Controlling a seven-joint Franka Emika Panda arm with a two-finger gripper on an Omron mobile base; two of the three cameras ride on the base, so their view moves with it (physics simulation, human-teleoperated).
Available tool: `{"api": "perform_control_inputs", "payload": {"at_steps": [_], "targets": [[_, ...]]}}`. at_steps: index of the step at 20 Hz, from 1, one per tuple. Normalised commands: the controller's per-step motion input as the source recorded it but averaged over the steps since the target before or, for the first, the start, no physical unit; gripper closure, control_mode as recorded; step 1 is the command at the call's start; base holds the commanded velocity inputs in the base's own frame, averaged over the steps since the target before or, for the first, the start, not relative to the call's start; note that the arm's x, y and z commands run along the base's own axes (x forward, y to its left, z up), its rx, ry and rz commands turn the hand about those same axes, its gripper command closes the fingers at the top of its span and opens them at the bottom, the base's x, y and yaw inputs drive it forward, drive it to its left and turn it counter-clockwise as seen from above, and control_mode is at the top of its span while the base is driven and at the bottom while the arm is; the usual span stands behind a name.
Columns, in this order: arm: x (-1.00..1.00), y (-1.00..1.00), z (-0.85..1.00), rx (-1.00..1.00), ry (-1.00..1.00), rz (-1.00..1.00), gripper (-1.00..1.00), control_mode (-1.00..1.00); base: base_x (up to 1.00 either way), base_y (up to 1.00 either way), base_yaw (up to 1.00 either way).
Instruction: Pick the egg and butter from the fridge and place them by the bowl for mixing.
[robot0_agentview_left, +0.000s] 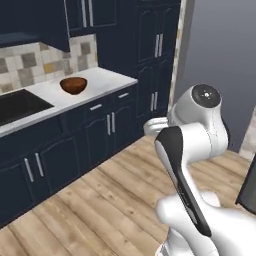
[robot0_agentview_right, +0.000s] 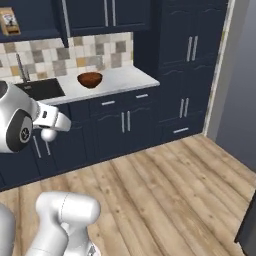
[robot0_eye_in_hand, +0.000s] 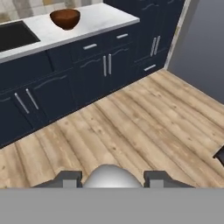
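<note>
The egg (robot0_eye_in_hand: 111, 177), a small white ball, sits between my two dark fingertips (robot0_eye_in_hand: 68, 178) in the hand view, and my gripper (robot0_eye_in_hand: 112, 179) is shut on it above the wooden floor. From the right base view the egg (robot0_agentview_right: 48, 134) hangs under the gripper (robot0_agentview_right: 50, 131) in front of the navy lower cabinets. The reddish-brown bowl (robot0_eye_in_hand: 65, 18) stands on the white counter (robot0_eye_in_hand: 100, 22), far ahead of the gripper, right of the sink; the bowl (robot0_agentview_left: 73, 85) (robot0_agentview_right: 90, 79) is seen from both base cameras. The butter is out of view. A dark navy edge (robot0_agentview_right: 248, 225) at the lower right may be the fridge.
A black sink (robot0_agentview_right: 42, 89) is set into the counter left of the bowl. Navy handled cabinets (robot0_agentview_right: 125, 125) run below, and tall navy cabinets (robot0_agentview_right: 190, 65) stand to the right. Open wooden floor (robot0_eye_in_hand: 144, 127) lies between me and the counter.
</note>
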Motion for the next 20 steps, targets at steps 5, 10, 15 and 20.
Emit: {"api": "perform_control_inputs", "payload": {"at_steps": [5, 10, 15, 20], "targets": [[0.0, 0.0, 0.0, 0.0, 0.0, 0.0, 1.0, 1.0, 1.0, -0.63, 0.09], [0.0, 0.0, 0.0, 0.0, 0.0, 0.0, 1.0, 1.0, 1.0, -0.57, 0.13], [0.0, 0.0, 0.0, 0.0, 0.0, 0.0, 1.0, 1.0, 1.0, -0.25, 0.26], [0.0, 0.0, 0.0, 0.0, 0.0, 0.0, 1.0, 1.0, 1.0, -0.07, 0.29]]}}
